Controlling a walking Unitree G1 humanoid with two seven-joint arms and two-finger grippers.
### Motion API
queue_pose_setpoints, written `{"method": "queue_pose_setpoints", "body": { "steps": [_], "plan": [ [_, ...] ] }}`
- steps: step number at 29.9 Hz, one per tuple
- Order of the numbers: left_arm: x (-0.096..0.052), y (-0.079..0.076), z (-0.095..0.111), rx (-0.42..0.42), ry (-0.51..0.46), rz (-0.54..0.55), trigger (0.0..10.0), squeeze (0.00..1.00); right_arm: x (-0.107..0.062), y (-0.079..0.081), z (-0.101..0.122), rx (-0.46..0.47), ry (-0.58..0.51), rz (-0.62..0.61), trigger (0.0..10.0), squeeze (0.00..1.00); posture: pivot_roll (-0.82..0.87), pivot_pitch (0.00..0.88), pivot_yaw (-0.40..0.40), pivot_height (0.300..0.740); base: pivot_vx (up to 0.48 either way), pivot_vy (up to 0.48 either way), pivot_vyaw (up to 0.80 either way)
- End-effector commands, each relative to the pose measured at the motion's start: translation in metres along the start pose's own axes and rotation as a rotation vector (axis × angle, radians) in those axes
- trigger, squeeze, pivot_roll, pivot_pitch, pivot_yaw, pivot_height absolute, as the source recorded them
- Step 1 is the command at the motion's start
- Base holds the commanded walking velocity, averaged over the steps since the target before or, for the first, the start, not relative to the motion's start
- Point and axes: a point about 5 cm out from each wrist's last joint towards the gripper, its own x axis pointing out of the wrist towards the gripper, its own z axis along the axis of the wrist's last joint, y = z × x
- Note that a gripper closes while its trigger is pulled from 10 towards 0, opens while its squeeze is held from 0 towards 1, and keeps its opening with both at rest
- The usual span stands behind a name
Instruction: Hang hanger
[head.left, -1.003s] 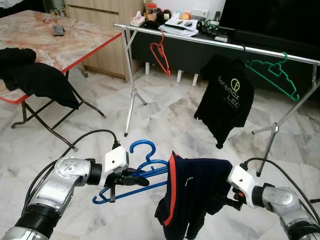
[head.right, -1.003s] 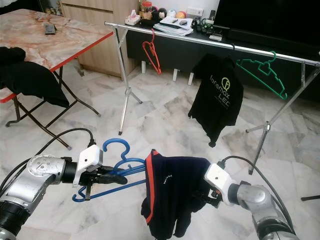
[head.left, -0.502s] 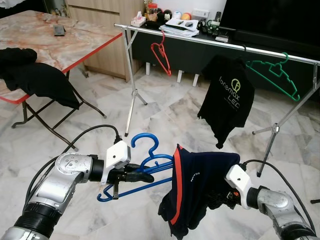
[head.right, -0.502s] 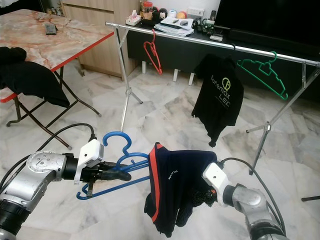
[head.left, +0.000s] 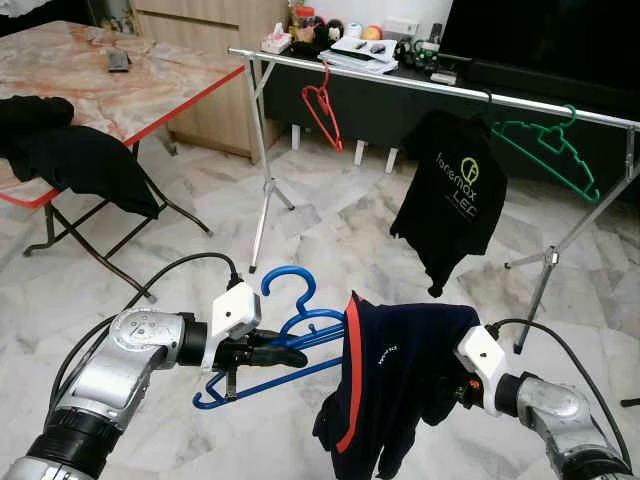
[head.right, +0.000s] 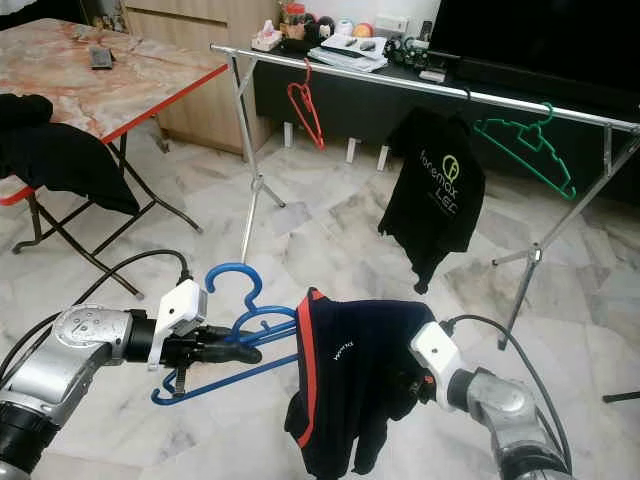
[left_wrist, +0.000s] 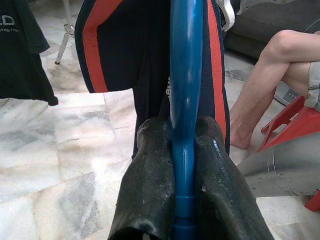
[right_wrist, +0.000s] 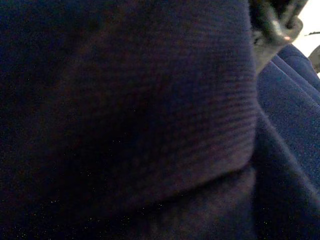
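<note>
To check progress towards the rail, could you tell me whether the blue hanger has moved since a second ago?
Yes, slightly: the blue hanger, clamped in the left hand, has risen, its hook now level with the rack's foot.

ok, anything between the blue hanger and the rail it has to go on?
Nothing visible. The blue hanger, carrying the navy garment and clamped in the left gripper, faces open floor up to the rail. The rail stretch between the red hanger and black shirt is bare.

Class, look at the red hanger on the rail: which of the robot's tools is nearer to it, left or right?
Left. The left tool, gripping the blue hanger, sits almost straight below the red hanger; the right tool, behind the navy garment, lies further to the right.
</note>
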Motion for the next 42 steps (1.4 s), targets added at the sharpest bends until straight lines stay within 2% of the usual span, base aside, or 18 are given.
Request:
{"method": "queue_pose_setpoints", "body": {
  "steps": [1, 9, 31, 34, 35, 42],
  "plan": [
    [-0.003, 0.002, 0.013, 0.038, -0.055, 0.011, 0.0, 0.00, -0.001, -0.001, 0.001, 0.021, -0.018, -0.009, 0.0, 0.00, -0.01, 0.103, -0.048, 0.740, 0.000, 0.000, 0.00],
    [-0.002, 0.001, 0.014, 0.035, -0.063, 0.009, 0.0, 0.00, 0.003, 0.001, 0.004, 0.047, -0.058, -0.003, 0.0, 0.00, 0.00, 0.107, -0.047, 0.740, 0.000, 0.000, 0.00],
    [-0.003, -0.001, 0.007, 0.021, -0.029, 0.003, 0.0, 0.00, 0.001, -0.002, 0.008, 0.058, -0.079, 0.000, 0.0, 0.00, -0.01, 0.105, -0.049, 0.740, 0.000, 0.000, 0.00],
    [-0.003, -0.002, -0.003, 0.012, 0.023, -0.003, 0.0, 0.00, 0.001, -0.002, 0.008, 0.062, -0.079, 0.002, 0.0, 0.00, -0.01, 0.103, -0.049, 0.740, 0.000, 0.000, 0.00],
    [-0.004, -0.004, -0.015, 0.000, 0.075, 0.005, 0.0, 0.00, 0.001, -0.002, 0.008, 0.061, -0.079, 0.004, 0.0, 0.00, -0.01, 0.099, -0.048, 0.740, 0.000, 0.000, 0.00],
    [-0.009, -0.011, -0.043, -0.048, 0.172, 0.022, 0.0, 0.00, -0.002, -0.003, 0.006, 0.056, -0.065, 0.014, 0.0, 0.00, -0.01, 0.096, -0.049, 0.740, 0.000, 0.000, 0.00]
  ]
}}
